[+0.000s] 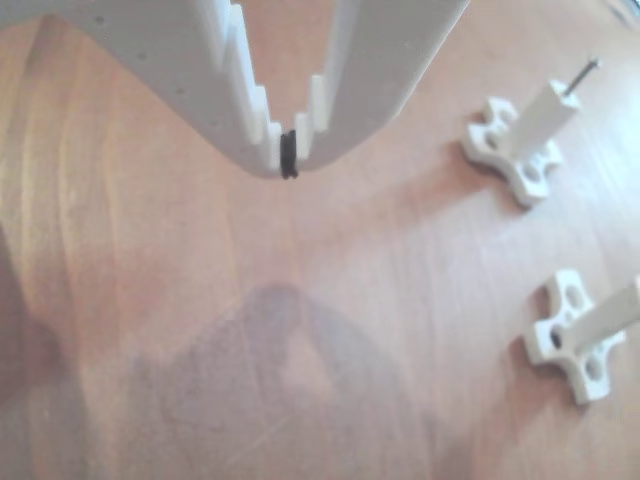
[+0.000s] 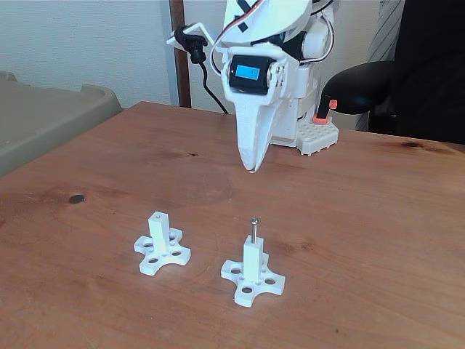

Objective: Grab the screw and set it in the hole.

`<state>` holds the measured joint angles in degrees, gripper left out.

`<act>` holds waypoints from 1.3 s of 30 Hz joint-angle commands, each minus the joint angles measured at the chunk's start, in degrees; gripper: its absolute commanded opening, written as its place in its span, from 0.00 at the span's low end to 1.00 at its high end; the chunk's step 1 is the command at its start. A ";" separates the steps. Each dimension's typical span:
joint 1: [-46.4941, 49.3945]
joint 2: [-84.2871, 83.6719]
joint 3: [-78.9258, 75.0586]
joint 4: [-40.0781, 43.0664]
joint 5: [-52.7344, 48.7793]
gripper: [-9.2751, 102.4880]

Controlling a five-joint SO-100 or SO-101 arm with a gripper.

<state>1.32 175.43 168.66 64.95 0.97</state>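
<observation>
The gripper [image 2: 251, 169] was seen closed and empty, hung above the wooden table [image 2: 363, 218]. The screw [image 2: 254, 229] was found standing in the hole of the right-hand post [image 2: 252, 263] in the fixed view; the left-hand post [image 2: 160, 231] was noted nearby

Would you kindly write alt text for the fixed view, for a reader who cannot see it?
A thin silver metal screw stands upright in the top of the right-hand white plastic post with a cross-shaped base on a brown wooden table. A matching post stands empty to its left, and the white robot claw hangs shut behind them, holding nothing.
</observation>
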 commanded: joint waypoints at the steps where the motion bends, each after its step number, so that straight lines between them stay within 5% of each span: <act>1: 0.35 5.36 -0.09 2.55 -0.09 0.04; 8: 1.85 18.46 2.20 9.40 0.70 0.04; 39: -0.09 23.20 3.25 10.63 -1.58 0.04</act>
<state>3.34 197.58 172.00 71.54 0.62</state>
